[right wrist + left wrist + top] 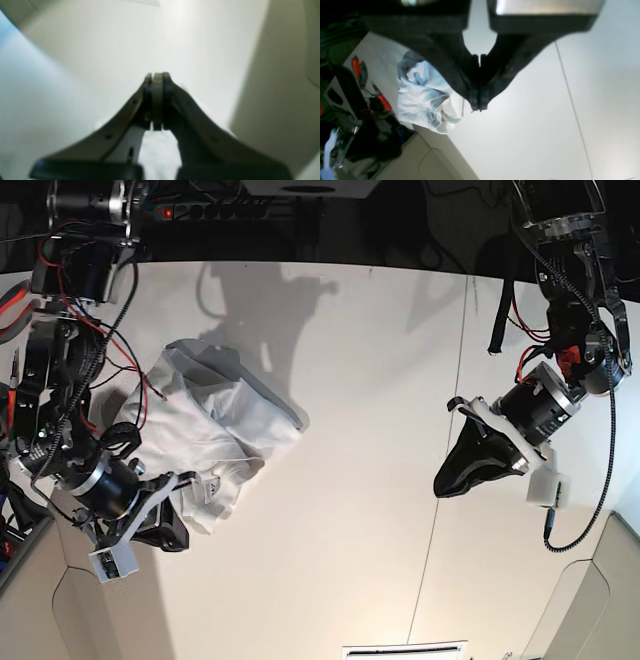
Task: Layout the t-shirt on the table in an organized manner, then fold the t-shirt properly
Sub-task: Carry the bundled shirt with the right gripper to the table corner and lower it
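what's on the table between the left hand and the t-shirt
Nothing but bare table. In the base view the stretch from the left hand to the t-shirt holds only the thin dark seam crossing the tabletop.

Off-white table (360, 480), thin dark seam (448, 430) across it; crumpled white t-shirt (215, 430) lies near left edge.

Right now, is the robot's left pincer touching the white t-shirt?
Apart. The base view shows the left pincer hanging shut over bare table, far across from the crumpled t-shirt. The left wrist view shows bare table between its tips and the cloth.
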Controlling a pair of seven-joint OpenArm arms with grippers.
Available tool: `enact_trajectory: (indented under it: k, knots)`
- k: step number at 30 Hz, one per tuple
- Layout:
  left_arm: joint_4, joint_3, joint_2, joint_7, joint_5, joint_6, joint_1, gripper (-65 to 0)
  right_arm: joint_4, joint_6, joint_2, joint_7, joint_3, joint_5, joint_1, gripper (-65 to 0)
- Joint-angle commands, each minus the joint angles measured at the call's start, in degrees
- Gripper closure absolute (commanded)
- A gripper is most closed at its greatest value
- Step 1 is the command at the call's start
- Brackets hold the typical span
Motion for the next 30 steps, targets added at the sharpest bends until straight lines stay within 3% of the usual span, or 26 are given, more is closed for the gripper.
enact_trajectory:
  k: [1, 6, 11, 15, 18, 22, 24, 26, 30]
  knots:
    - [1.0, -0.2, -0.3, -1.3, -1.1, -0.5, -0.7, 0.0, 0.9, 0.4, 1.7, 0.7, -2.3, 1.5, 1.8, 0.0]
    - [1.0, -0.2, -0.3, -1.3, -1.2, -0.5, -0.8, 0.0, -2.6, 2.2, 10.9, 0.1, -16.1, -0.9, 2.5, 0.0]
    - [1.0, -0.2, -0.3, -1.3, -1.2, -0.5, -0.7, 0.0, -14.4, 3.0, 15.3, 2.1, -27.4, -2.1, 6.7, 0.0]
    - [1.0, -0.2, -0.3, -1.2, -1.2, -0.5, -0.7, 0.0, -26.5, 2.8, 15.9, 10.7, -33.7, -9.7, 10.8, 0.0]
    - [1.0, -0.2, -0.3, -1.3, -1.2, -0.5, -0.7, 0.0, -36.7, 1.8, 15.1, 16.8, -34.7, -10.7, 12.9, 0.0]
    - [1.0, -0.2, -0.3, -1.3, -1.2, -0.5, -0.7, 0.0, -49.2, -0.5, 13.0, 19.2, -34.2, -11.6, 13.1, 0.0]
    - [1.0, -0.2, -0.3, -1.3, -1.2, -0.5, -0.7, 0.0, -53.2, -2.8, 11.9, 19.2, -33.6, -12.2, 12.3, 0.0]
    - [1.0, -0.2, -0.3, -1.3, -1.2, -0.5, -0.7, 0.0, -55.2, -7.4, 10.9, 19.1, -32.3, -12.2, 10.9, 0.0]
    - [1.0, -0.2, -0.3, -1.3, -1.2, -0.5, -0.7, 0.0, -54.4, -22.5, 8.2, 19.1, -25.3, -12.2, 6.5, 0.0]
